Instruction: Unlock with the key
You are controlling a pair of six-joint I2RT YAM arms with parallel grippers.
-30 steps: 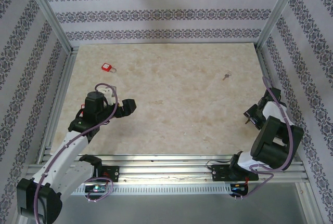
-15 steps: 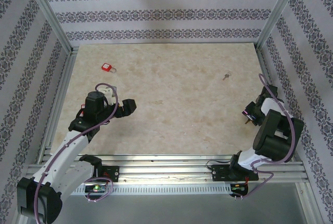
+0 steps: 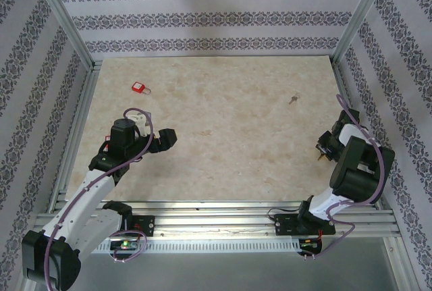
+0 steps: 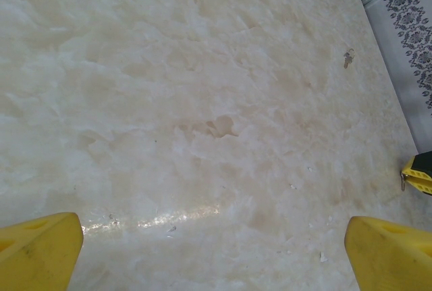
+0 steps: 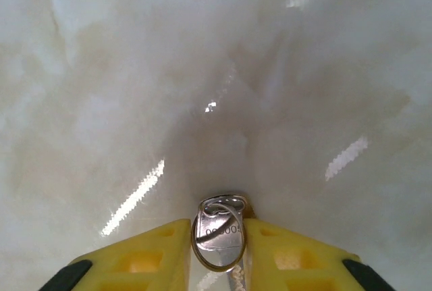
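Observation:
A red padlock (image 3: 140, 88) lies at the far left of the table. A silver key (image 5: 219, 231) on a split ring sits upright between the yellow fingers (image 5: 145, 254) of my right gripper (image 5: 217, 247), which is shut on the key's head just above the tabletop. From above, that right gripper (image 3: 323, 148) is low at the table's right side, far from the padlock. My left gripper (image 3: 169, 138) hovers over the near-left area, open, with nothing between its yellow fingertips (image 4: 40, 247); from the wrist, the left gripper (image 4: 216, 254) looks down on bare table.
A small dark key-like piece (image 3: 292, 99) lies on the marble-patterned table (image 3: 223, 136) at the right, also seen as a speck, the same piece (image 4: 348, 58). Aluminium frame rails (image 3: 74, 149) and patterned walls enclose the table on three sides.
My right gripper's jaws have closed in onto the key while the right wrist shifted slightly toward the right wall. The left arm has not moved.

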